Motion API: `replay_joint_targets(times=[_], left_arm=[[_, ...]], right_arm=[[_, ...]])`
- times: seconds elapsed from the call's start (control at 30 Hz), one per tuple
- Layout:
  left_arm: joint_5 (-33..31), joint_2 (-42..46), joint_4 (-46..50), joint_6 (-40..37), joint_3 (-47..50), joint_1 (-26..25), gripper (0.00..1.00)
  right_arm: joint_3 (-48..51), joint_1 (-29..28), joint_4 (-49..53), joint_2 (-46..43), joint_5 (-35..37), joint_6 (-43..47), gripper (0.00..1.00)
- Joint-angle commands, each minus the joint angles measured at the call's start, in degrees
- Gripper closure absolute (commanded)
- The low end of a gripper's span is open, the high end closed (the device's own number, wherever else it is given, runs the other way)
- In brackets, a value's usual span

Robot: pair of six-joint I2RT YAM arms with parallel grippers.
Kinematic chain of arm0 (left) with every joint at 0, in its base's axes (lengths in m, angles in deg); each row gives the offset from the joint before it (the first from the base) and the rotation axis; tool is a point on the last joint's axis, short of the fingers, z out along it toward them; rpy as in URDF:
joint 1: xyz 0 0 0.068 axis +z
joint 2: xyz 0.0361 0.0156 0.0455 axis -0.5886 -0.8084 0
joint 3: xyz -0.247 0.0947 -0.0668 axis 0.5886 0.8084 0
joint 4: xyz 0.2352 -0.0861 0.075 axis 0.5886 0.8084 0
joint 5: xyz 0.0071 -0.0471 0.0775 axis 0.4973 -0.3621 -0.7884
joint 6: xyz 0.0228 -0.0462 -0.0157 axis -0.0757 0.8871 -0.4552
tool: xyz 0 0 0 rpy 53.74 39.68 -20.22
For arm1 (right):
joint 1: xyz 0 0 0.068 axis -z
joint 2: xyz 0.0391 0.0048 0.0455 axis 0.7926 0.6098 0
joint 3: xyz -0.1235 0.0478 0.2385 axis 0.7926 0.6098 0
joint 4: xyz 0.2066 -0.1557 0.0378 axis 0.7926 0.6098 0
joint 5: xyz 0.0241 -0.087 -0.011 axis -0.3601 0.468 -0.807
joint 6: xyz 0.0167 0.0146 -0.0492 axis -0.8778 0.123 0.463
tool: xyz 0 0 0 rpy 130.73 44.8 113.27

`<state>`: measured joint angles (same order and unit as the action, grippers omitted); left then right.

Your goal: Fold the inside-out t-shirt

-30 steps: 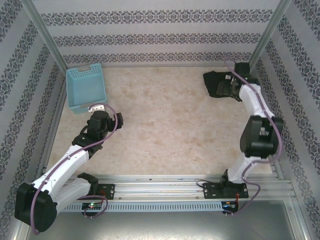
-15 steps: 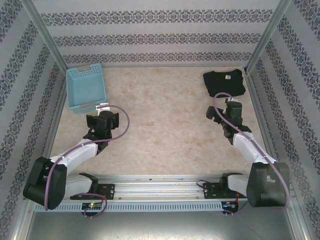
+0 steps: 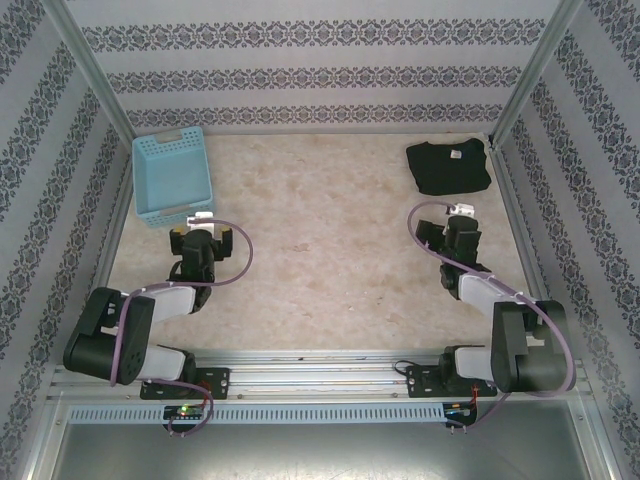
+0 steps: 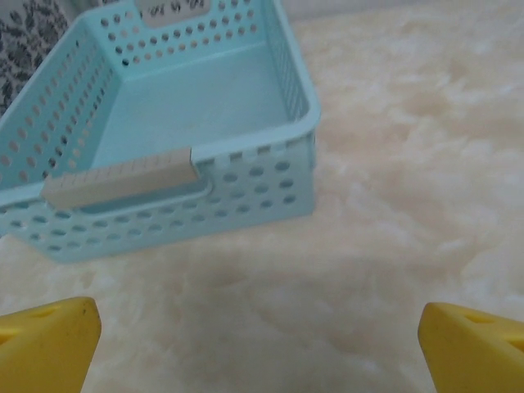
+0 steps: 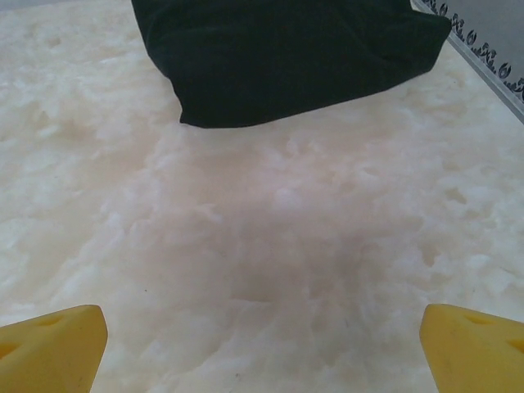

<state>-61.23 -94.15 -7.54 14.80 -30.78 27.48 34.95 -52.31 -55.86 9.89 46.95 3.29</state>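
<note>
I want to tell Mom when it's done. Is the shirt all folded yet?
Looks done: the black t-shirt lies in a folded rectangle in the far right corner of the table. In hand: nothing; the left hand and right hand are both open and empty. Left: probably nothing I can see.

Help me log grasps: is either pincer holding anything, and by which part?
Nothing is held. The left pincer and the right pincer are both open over the table; the t-shirt lies apart from them.
</note>
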Motion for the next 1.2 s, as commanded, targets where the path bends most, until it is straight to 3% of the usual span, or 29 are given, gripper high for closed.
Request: replay_joint_targets(times=[0.0, 0.1, 0.23, 0.43, 0.8, 1.17], left_arm=[[7.7, -4.1, -15.9, -1.5, 2.7, 2.6, 0.00], [9.1, -10.1, -25.4, -2.0, 4.4, 3.1, 0.00], [10.3, -13.1, -28.0, -1.9, 4.4, 3.7, 0.00], [10.2, -11.4, -16.8, -0.1, 0.1, 4.5, 0.00], [6.5, -11.8, -16.8, 1.3, -0.4, 4.8, 0.00], [6.6, -11.8, -16.6, 1.3, -0.5, 4.8, 0.00]], right_arm=[[1.3, -0.1, -10.8, 0.9, -0.7, 2.6, 0.02], [0.9, 0.1, -11.8, 1.8, -2.4, 3.6, 0.02], [2.4, 0.6, -15.3, 1.5, -5.1, 4.5, 0.02], [2.2, 1.1, -19.3, 4.9, -8.0, 5.7, 0.02], [1.6, 0.2, -24.5, 11.7, -8.3, 7.3, 0.02], [2.6, -1.6, -26.0, 11.8, -3.0, 7.7, 0.02]])
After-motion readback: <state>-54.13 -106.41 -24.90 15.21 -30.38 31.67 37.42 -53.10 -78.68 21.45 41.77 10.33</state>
